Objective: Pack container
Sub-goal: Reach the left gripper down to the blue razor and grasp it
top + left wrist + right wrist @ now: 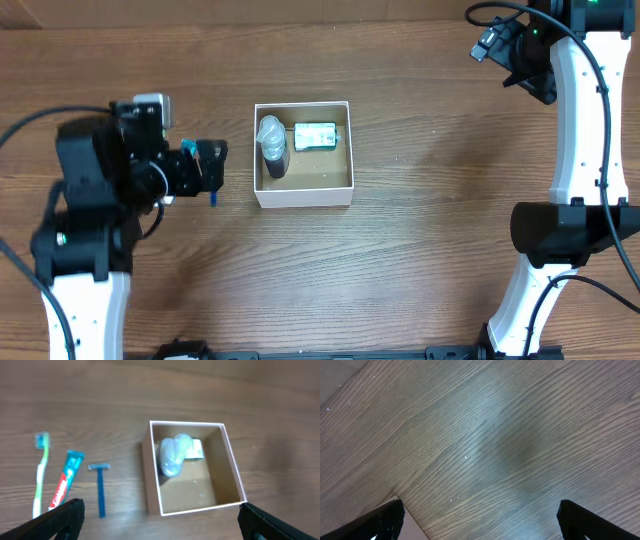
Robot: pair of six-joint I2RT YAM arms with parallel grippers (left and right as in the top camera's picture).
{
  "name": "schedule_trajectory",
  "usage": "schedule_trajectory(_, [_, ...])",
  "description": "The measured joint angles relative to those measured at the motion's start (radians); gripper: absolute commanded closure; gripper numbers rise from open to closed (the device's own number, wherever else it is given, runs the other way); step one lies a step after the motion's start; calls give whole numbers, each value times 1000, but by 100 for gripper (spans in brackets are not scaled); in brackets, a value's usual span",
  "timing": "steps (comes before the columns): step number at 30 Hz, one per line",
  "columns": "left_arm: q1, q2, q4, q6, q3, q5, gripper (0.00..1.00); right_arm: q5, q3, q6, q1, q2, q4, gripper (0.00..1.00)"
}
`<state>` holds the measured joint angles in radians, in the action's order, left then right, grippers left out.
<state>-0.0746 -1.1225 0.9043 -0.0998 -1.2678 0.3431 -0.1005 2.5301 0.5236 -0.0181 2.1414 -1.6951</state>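
The container (303, 196) is a square white-walled box with a brown floor at the table's middle; it also shows in the left wrist view (151, 480). Inside stand a clear-capped dark spray bottle (272, 147) (172, 455) and a green-and-white packet (316, 136) (197, 450). Left of the box lie a blue razor (101, 487), a toothpaste tube (66, 479) and a green toothbrush (40, 475). My left gripper (214, 166) (160, 527) is open and empty, above these toiletries just left of the box. My right gripper (520, 58) (480, 522) is open and empty at the far right corner.
In the overhead view the razor's blue tip (213, 198) shows under my left gripper. The right wrist view shows bare wood-grain tabletop and a pale corner of the box. The right arm's white links (575, 130) stand along the right side.
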Motion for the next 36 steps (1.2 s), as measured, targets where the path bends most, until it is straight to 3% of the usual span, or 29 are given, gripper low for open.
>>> schedule_trajectory(6, [0, -174, 94, 52, -37, -37, 0, 0, 0, 0, 0, 0, 0, 0])
schedule_trajectory(12, [0, -385, 144, 8, -38, -79, 0, 0, 0, 0, 0, 0, 0, 0])
schedule_trajectory(17, [0, -550, 146, -15, -38, -121, 8, 0, 0, 0, 0, 0, 0, 0])
schedule_trajectory(24, [0, -648, 112, -29, -38, -231, 20, 0, 0, 0, 0, 0, 0, 0])
schedule_trajectory(36, [80, -733, 42, -29, -38, -386, 24, 0, 0, 0, 0, 0, 1, 0])
